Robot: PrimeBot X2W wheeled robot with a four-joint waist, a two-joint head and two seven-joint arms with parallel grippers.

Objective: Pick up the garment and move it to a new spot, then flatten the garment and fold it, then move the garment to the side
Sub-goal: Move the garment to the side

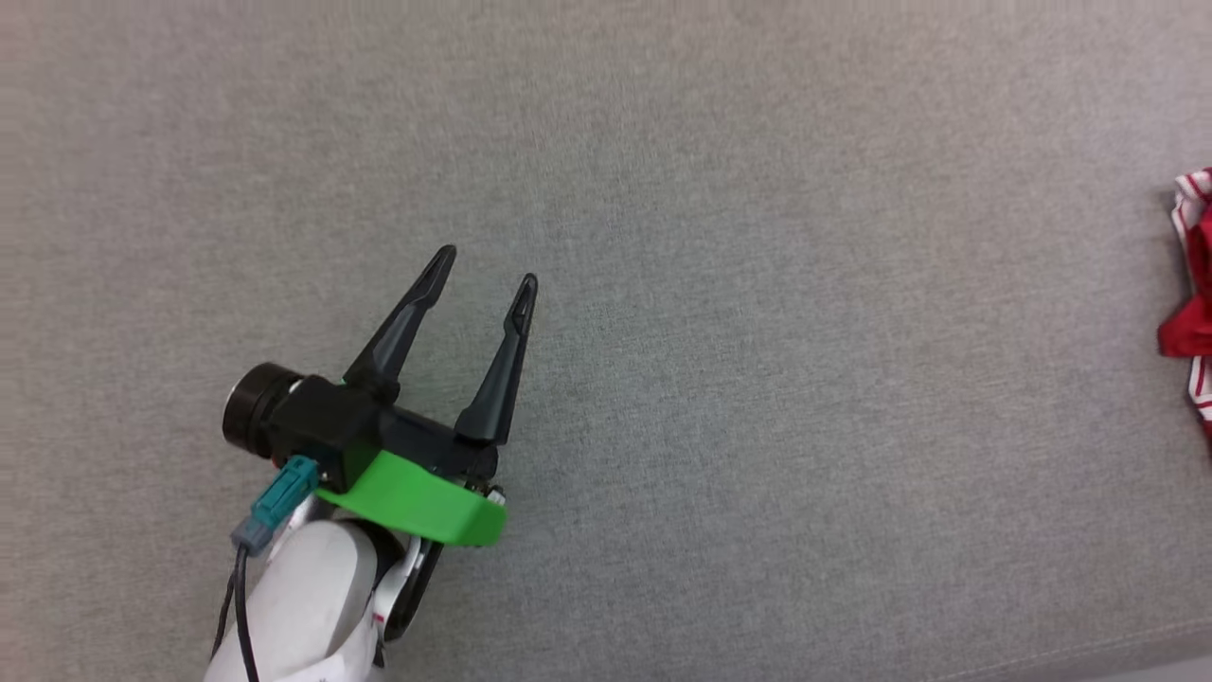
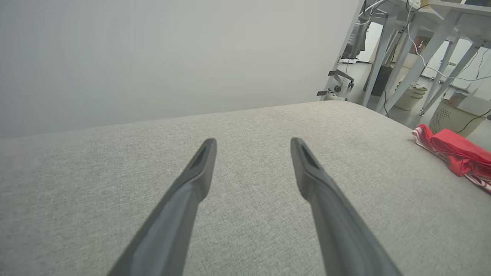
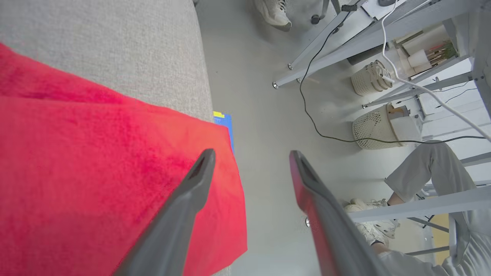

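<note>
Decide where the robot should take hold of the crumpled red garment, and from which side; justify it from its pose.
Grip the garment at its raised red fold, probably from above with the right end effector, which hangs open over the cloth. The garment lies bunched on the grey surface, so a ridge gives it something to pinch. The left end effector is open but far off.
</note>
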